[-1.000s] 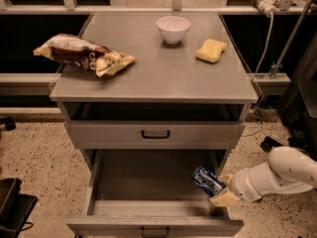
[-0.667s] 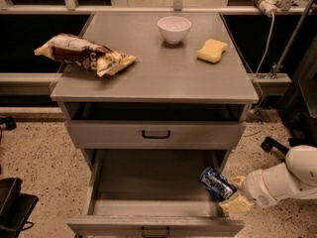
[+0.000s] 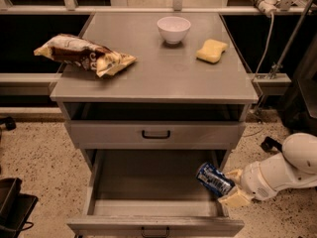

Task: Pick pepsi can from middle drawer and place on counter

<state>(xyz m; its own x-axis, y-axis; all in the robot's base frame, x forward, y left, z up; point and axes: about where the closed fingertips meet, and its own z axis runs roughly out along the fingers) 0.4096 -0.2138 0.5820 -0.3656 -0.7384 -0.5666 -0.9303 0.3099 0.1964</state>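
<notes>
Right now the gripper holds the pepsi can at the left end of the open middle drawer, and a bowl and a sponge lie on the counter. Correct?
Wrong side: in the camera view the gripper holds the pepsi can at the right end of the open middle drawer. The bowl and sponge do lie on the counter.

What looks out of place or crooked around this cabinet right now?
Two things. The can sits tilted, not upright, in the claw at the right edge of the open lower drawer. The snack bag hangs over the left edge of the counter. Nothing looks spilled or damaged.
</notes>
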